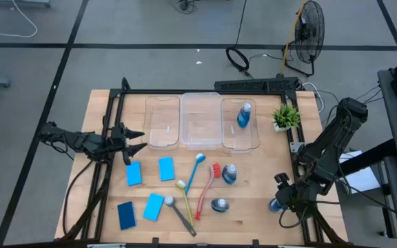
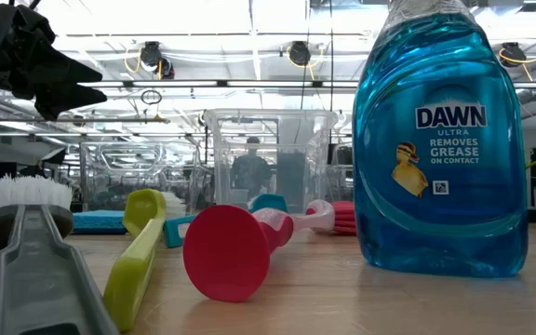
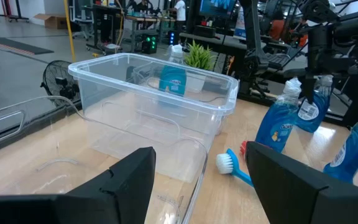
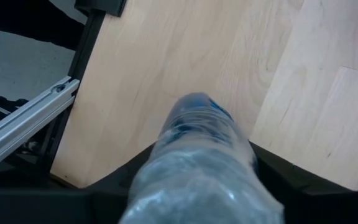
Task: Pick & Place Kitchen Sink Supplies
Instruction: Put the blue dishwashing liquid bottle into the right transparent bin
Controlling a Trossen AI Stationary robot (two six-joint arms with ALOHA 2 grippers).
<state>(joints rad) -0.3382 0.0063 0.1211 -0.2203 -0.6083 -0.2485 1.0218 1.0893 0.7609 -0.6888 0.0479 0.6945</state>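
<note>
— Where's the right tool?
— Lower right of the desk, closing on a bottle of blue liquid.
— And the left tool?
— Spread wide, hovering at the upper left beside the clear bins

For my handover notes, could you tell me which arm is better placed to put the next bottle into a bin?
Right. The right gripper is closing on a bottle by the table's right edge; the left gripper is open and empty near the bins.
</note>
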